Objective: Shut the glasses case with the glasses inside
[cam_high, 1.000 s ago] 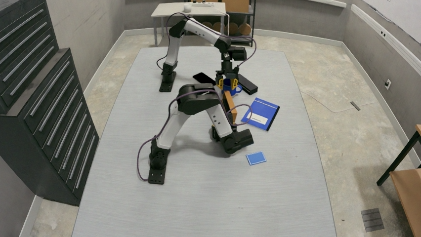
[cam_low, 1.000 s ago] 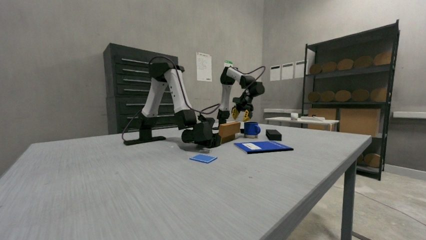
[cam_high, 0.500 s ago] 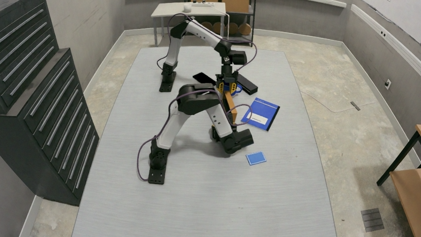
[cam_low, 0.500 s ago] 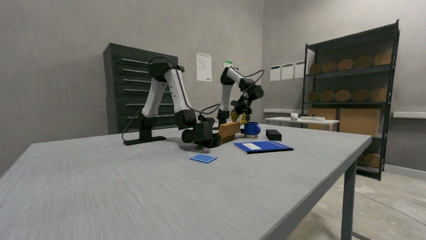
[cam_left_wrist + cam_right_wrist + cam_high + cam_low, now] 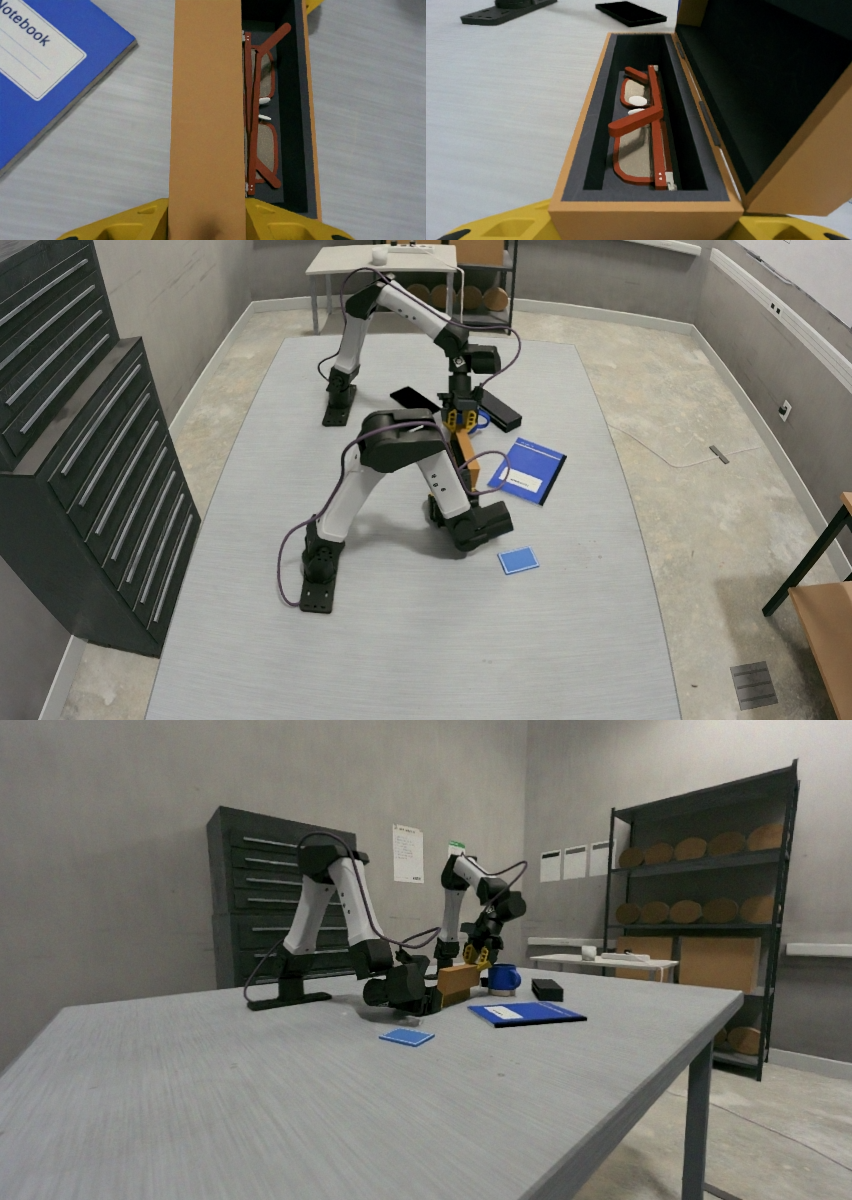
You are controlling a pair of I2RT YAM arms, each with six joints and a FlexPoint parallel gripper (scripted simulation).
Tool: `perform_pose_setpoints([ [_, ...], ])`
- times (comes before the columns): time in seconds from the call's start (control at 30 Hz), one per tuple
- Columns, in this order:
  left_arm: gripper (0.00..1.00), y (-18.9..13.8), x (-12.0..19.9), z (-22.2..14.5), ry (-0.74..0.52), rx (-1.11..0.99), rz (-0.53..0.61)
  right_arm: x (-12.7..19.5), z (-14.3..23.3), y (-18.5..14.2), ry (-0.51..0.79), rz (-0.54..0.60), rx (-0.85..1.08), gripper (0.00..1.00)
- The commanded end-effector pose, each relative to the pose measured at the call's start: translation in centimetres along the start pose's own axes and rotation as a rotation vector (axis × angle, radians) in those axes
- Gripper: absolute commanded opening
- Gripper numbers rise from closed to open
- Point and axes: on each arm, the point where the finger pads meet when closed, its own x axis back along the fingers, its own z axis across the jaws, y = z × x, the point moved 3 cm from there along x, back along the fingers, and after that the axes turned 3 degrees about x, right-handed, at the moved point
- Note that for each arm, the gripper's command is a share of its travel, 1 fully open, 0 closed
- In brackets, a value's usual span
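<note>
Table (image 5: 417, 657) (image 5: 357, 1107) (image 5: 125, 130) (image 5: 516, 100), pale gray, bears the open glasses case (image 5: 475, 473) (image 5: 456, 997) (image 5: 314, 150) (image 5: 641, 215), glasses (image 5: 255, 110) (image 5: 657, 130) inside, between both grippers: left gripper (image 5: 462, 420) (image 5: 478, 957) (image 5: 206, 220) pinches the raised lid (image 5: 467, 448) (image 5: 460, 977) (image 5: 207, 125) (image 5: 801, 175), right gripper (image 5: 456, 497) (image 5: 438, 1005) (image 5: 311, 6) (image 5: 646, 227) the base. Gray walls (image 5: 596, 275) (image 5: 119, 869) stand well apart from them.

Two arms (image 5: 414, 305) (image 5: 444, 484) (image 5: 352, 898) (image 5: 453, 910) — one glasses case (image 5: 468, 455) (image 5: 457, 979) (image 5: 207, 115) (image 5: 646, 215), one mug (image 5: 488, 418) (image 5: 503, 978), one notebook (image 5: 533, 463) (image 5: 536, 1013) (image 5: 80, 35).
</note>
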Motion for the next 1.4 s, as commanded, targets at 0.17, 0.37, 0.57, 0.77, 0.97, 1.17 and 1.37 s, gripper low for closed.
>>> perform_pose_setpoints([
  [0.17,0.11,0.3,0.1,-0.2,-0.003,-0.004,-0.013,0.1,0.1,0.1,-0.005,0.007,-0.006,0.49],
  [0.37,0.18,0.6,0.6,-1.3,0.124,-0.086,-0.027,0.1,0.1,0.1,-0.005,0.007,-0.006,0.49],
  [0.57,0.18,0.5,0.6,-2.4,0.234,-0.16,-0.036,0.1,0.1,0.1,-0.005,0.007,-0.006,0.49],
  [0.77,0.18,0.4,0.4,-3.5,0.344,-0.239,-0.043,0.1,0.1,0.1,-0.005,0.007,-0.006,0.49],
  [0.97,0.18,0.1,0.1,-4.7,0.477,-0.335,-0.05,0.1,0.1,0.1,-0.005,0.007,-0.006,0.49],
  [1.17,0.18,-0.2,-0.2,-5.4,0.565,-0.393,-0.056,0.1,0.1,0.1,-0.005,0.007,-0.006,0.49],
  [1.37,0.18,-0.7,-0.8,-6.5,0.697,-0.48,-0.064,0.1,0.1,0.1,-0.005,0.007,-0.006,0.49],
])
